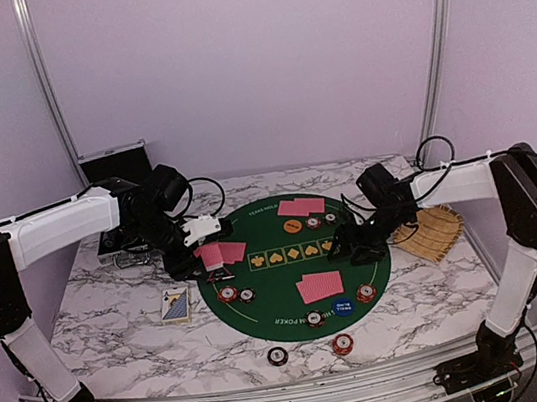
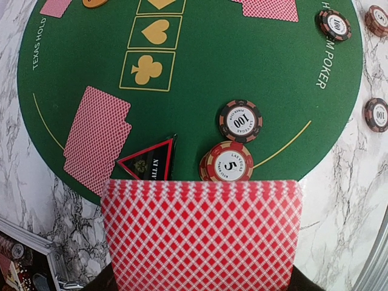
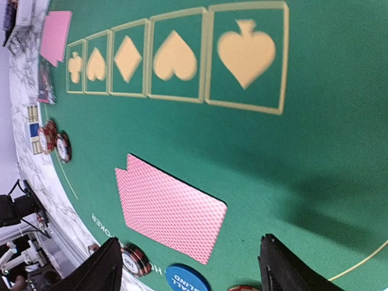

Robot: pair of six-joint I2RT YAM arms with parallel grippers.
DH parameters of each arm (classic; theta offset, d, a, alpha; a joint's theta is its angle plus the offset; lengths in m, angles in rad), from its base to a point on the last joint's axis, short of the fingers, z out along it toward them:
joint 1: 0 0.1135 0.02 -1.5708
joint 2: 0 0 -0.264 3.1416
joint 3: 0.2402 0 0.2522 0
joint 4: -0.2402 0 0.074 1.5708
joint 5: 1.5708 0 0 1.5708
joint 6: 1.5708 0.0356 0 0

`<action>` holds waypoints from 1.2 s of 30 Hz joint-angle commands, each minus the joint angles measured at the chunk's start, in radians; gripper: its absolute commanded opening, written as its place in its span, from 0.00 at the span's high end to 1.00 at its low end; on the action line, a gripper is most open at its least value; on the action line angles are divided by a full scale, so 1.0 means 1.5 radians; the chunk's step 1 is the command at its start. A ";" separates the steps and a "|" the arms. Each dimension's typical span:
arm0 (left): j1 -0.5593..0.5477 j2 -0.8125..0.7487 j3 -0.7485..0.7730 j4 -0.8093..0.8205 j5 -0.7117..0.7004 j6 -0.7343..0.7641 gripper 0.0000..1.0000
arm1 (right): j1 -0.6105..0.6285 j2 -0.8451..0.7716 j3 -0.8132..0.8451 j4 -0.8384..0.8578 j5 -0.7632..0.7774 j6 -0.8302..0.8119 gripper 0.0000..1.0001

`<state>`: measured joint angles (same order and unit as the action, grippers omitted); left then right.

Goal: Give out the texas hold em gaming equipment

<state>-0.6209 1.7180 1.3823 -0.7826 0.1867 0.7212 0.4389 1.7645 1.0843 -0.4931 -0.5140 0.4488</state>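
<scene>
My left gripper (image 1: 206, 254) is shut on a deck of red-backed playing cards (image 2: 201, 233), which hides its fingertips. Just past the deck lie the black triangular marker (image 2: 148, 160), a 5 chip (image 2: 229, 163), a 100 chip (image 2: 240, 120) and a pair of face-down cards (image 2: 97, 138). My right gripper (image 3: 191, 267) stands open and empty low over the green mat (image 1: 274, 306), its fingers (image 3: 100, 270) apart. Ahead of it lie another card pair (image 3: 170, 206), the blue button (image 3: 185, 280) and a chip (image 3: 134, 259). A third pair (image 1: 302, 206) and the orange button (image 1: 293, 226) lie at the far side.
The silver-edged black case (image 1: 113, 163) stands open at the back left. A wicker tray (image 1: 435, 232) sits right of the mat. A card box (image 1: 175, 304) lies left of it. Two chips (image 1: 277, 355) (image 1: 342, 344) rest on the marble near the front edge.
</scene>
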 commanded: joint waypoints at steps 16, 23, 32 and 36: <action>0.002 -0.025 -0.001 -0.002 0.024 -0.010 1.00 | 0.128 0.070 0.121 0.341 -0.124 0.230 0.01; 0.002 -0.025 0.002 -0.001 0.031 -0.013 1.00 | 0.164 0.131 0.155 0.453 -0.147 0.309 0.01; 0.002 -0.025 0.006 -0.002 0.030 -0.012 1.00 | 0.195 0.201 0.189 0.517 -0.198 0.355 0.01; 0.002 -0.023 0.014 -0.001 0.032 -0.013 1.00 | 0.201 0.218 0.190 0.563 -0.215 0.386 0.02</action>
<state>-0.6209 1.7176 1.3819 -0.7830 0.2096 0.7132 0.7269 2.0689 1.3312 0.2440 -0.7902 0.9668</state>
